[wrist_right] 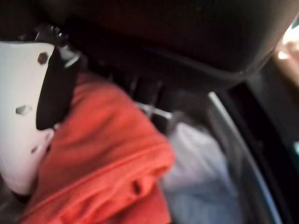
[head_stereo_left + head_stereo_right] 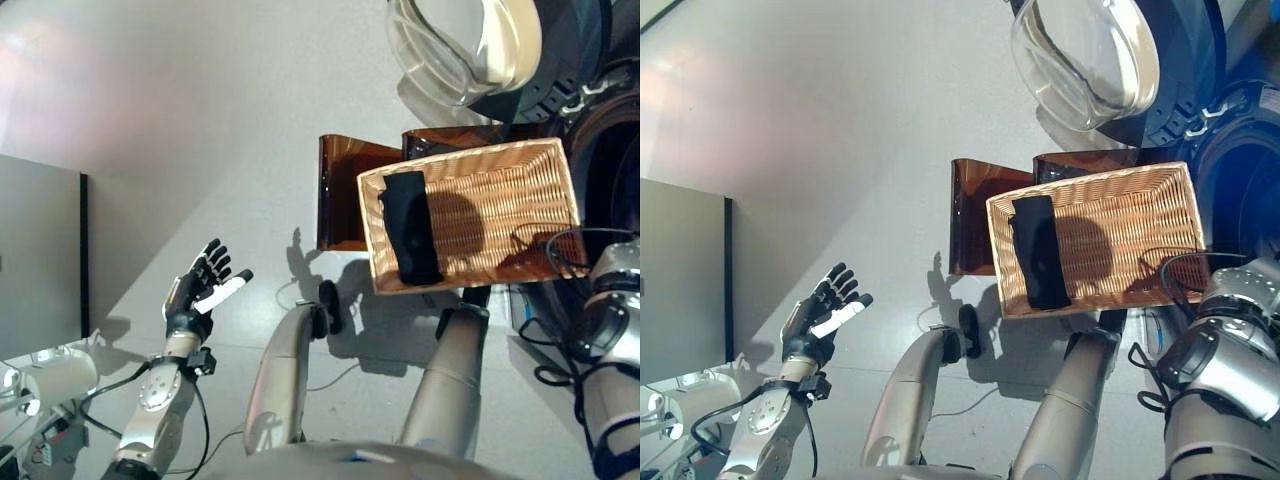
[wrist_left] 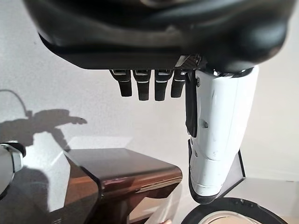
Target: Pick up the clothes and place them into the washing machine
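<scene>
Right hand (image 1: 28, 121), seen only in its wrist view, pinches an orange garment (image 1: 103, 168); left hand (image 2: 205, 285) hangs spread.

text: none is showing legibly | labels: none is reading on the wicker basket (image 2: 520, 190), the brown stand (image 2: 345, 190) or the washing machine door (image 2: 1085, 60) | numbers/signs: none is appearing | robot hand covers: no print is reading, only small dark dots
</scene>
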Motion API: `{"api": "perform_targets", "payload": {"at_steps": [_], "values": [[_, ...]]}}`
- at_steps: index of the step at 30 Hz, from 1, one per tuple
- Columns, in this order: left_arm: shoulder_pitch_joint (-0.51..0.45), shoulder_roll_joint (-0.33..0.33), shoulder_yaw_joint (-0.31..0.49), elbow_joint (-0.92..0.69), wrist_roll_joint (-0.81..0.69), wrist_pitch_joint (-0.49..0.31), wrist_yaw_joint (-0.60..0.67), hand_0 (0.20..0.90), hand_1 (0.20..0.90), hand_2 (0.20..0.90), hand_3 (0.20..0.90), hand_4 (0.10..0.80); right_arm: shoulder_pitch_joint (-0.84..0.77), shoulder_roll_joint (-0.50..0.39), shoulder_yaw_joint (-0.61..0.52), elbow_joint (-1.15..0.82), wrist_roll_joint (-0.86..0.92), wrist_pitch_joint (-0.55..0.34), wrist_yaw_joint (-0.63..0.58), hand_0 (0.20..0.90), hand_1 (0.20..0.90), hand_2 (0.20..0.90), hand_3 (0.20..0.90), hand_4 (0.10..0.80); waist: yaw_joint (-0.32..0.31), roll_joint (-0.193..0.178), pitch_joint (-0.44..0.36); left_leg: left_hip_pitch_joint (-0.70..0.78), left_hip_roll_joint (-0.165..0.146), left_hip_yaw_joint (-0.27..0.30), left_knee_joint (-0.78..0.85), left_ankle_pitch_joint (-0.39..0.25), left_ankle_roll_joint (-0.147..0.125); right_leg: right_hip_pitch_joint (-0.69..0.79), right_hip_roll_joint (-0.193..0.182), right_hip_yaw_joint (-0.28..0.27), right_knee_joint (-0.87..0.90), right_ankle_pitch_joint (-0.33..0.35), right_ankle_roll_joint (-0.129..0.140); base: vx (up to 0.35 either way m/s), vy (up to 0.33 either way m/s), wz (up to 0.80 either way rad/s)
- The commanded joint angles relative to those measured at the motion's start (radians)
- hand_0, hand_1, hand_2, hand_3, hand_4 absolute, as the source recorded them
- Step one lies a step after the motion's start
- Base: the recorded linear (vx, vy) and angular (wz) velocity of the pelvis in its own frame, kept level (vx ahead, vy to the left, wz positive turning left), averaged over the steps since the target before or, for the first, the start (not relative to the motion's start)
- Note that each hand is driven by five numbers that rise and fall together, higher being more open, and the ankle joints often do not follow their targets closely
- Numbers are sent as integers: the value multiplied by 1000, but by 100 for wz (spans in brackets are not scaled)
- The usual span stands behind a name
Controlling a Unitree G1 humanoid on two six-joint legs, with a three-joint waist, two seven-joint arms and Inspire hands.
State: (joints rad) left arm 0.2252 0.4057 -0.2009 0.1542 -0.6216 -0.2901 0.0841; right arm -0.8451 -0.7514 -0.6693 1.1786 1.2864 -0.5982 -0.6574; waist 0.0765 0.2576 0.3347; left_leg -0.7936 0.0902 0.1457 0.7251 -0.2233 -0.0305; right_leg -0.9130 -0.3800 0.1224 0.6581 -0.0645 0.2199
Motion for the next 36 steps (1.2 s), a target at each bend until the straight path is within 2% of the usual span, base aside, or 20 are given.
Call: {"api": "perform_targets", "payload": {"at_steps": [1, 5, 6, 7, 21, 27, 32, 34, 36], "values": [[41, 53, 50, -68, -41, -76, 10, 900, 900, 900, 900, 800, -1, -126, 62, -34, -41, -129, -8, 200, 200, 200, 200, 300, -7, 9, -70, 35, 60, -77, -127, 91, -112, 9, -8, 16, 0, 7, -25, 0, 0, 0], [36, 53, 45, -67, -43, -71, 18, 900, 900, 900, 900, 800, 1, -105, 73, -24, -42, -134, -17, 200, 200, 200, 200, 300, -10, 8, -71, 31, 62, -79, -134, 96, -113, 6, -7, 12, 0, 10, -26, 0, 0, 0], [34, 54, 47, -67, -43, -72, 22, 900, 900, 900, 900, 800, 1, -98, 75, -23, -41, -134, -17, 513, 513, 513, 513, 524, -11, 7, -72, 29, 62, -80, -138, 99, -112, 5, -6, 11, -2, 12, -26, 0, 0, 0], [32, 53, 44, -65, -41, -73, 22, 900, 900, 900, 900, 800, -1, -90, 79, -20, -38, -131, -12, 900, 900, 900, 900, 800, -13, 6, -72, 28, 62, -79, -141, 100, -112, 4, -6, 10, -3, 13, -27, 0, 0, 0], [32, 45, 59, -50, -59, -70, 18, 900, 900, 900, 900, 800, -7, 29, 132, -67, -5, -122, 78, 900, 900, 900, 900, 800, -14, -18, -62, 29, 69, -74, -150, 110, -109, 19, 8, -4, -29, 37, -32, 0, 0, 0], [23, 43, 66, -23, -68, -71, -1, 900, 900, 900, 900, 800, 93, 175, 156, -127, 30, -93, 195, 900, 900, 900, 900, 800, -21, -63, -41, 57, 72, -79, -190, 128, -110, 91, 9, -40, -112, 76, -20, 3, -19, -1], [28, 40, 82, -3, -70, -70, -16, 900, 900, 900, 900, 800, 123, 210, 151, -95, 32, -73, 216, 900, 900, 900, 900, 800, -18, -90, -41, 92, 70, -89, -231, 144, -114, 161, 7, -70, -187, 105, -12, 29, -34, 4], [29, 37, 98, 9, -65, -73, -17, 900, 900, 900, 900, 800, 149, 233, 180, -67, -8, -35, 217, 900, 900, 900, 900, 800, -8, -114, -49, 126, 66, -95, -270, 157, -117, 209, 5, -93, -239, 123, -8, 64, -45, 9], [28, 36, 106, 14, -61, -75, -16, 900, 900, 900, 900, 800, 160, 244, 189, -62, -24, -23, 218, 900, 900, 900, 900, 800, -7, -123, -49, 141, 66, -98, -288, 165, -119, 234, 3, -103, -262, 130, -7, 47, -48, 6]]}}
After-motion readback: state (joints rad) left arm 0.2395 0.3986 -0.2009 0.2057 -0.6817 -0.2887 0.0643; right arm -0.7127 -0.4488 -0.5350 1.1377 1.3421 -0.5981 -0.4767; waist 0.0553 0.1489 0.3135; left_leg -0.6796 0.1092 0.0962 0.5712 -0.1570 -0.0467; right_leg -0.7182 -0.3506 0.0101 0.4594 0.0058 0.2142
